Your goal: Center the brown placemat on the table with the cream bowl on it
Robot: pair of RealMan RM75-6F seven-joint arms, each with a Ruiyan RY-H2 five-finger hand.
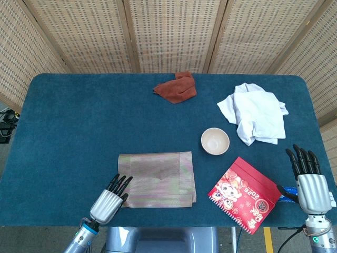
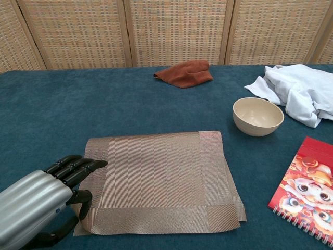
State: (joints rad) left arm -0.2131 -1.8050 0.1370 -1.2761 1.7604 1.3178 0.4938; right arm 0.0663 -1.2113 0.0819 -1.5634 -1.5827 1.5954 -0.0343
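2 things matter here: the brown placemat (image 1: pixel 156 179) lying folded double toward the near edge of the table (image 1: pixel 79 121), left of the middle, and the cream bowl (image 1: pixel 215 141) standing apart from it to the right and a little further back, upright and empty. The placemat looks thin, woven and light, flexible rather than rigid; its right part shows a fold or overlap and its near right corner lifts slightly in the chest view, so it will likely buckle if pushed from 1 edge and slide more cleanly if dragged with flat pressure or pinched at a border. The left hand (image 2: pixel 39 211) sits at the mat's near left corner, fingers (image 2: pixel 78 167) extended over the border and the thumb curled down by the edge; whether it actually pinches the weave I cannot tell. The bowl looks hard, smooth and light, probably breakable, best taken by its rim or cupped round the wall. The right hand (image 1: pixel 307 182) stands well off at the table's right edge, fingers straight and spread, holding nothing.
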